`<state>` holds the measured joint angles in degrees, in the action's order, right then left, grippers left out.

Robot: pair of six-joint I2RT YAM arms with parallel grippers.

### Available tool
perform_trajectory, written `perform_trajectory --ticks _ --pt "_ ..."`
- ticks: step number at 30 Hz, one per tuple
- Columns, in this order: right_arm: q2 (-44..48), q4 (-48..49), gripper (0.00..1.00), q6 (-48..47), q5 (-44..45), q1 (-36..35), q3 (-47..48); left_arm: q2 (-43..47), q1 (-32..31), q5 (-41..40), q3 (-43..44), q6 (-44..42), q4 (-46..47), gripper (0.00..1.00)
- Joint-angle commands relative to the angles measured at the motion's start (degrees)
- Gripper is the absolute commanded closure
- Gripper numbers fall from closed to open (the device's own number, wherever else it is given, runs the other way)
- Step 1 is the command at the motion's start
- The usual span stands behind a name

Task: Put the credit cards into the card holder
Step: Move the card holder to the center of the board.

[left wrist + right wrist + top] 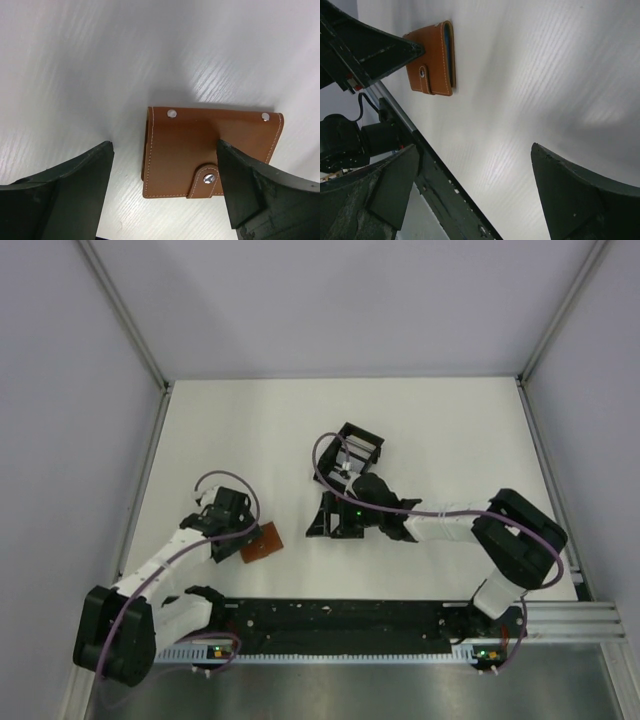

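1. Hangs the left gripper [164, 145] over the brown leather card holder [200, 150] with jaws spread wide and gripping nothing, likely posed to pin or lift it.
2. Finds the holder flat on the table [250, 430] beside the left arm, tab snapped shut; needs opening before loading.
3. Holds the right gripper [475, 147] mid-table near the black slotted box [358, 448] with jaws wide and empty, probably bound for credit cards there.
4. Cannot confirm credit cards in that box: too small.
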<state>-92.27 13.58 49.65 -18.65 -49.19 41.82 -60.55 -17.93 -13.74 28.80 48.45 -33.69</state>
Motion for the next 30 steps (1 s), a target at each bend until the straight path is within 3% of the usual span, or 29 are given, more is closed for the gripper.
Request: perform_trajectory --ticks 1,3,6,12,18,23,30 --pt "-2.47 3.73 0.07 0.27 -2.35 -1.52 4.67 1.67 -0.08 1.95 -2.07 2.36 0.45 0.16" --pt "-3.27 3.99 0.07 0.01 -2.18 -1.61 4.85 2.1 -0.43 5.28 -3.39 1.3 4.05 0.23" --pt "-2.66 0.06 0.08 -2.43 1.15 -1.26 4.5 0.97 -2.88 11.43 -4.54 1.64 11.07 0.43" --pt "3.31 -0.58 0.18 -4.03 2.4 1.72 -1.12 -3.33 -11.49 11.01 -3.13 5.95 16.28 0.57" --pt "9.73 -2.86 0.28 -7.97 1.0 3.75 -3.07 -10.8 -16.95 12.5 -1.38 6.84 24.37 0.58" --pt "10.62 -5.5 0.34 -11.32 -2.44 3.84 -1.66 -15.11 -20.56 11.37 2.75 6.14 25.17 0.56" --pt "4.22 0.12 0.46 -9.57 -7.26 3.75 0.01 -11.35 -20.74 5.93 4.07 2.36 21.66 0.29"
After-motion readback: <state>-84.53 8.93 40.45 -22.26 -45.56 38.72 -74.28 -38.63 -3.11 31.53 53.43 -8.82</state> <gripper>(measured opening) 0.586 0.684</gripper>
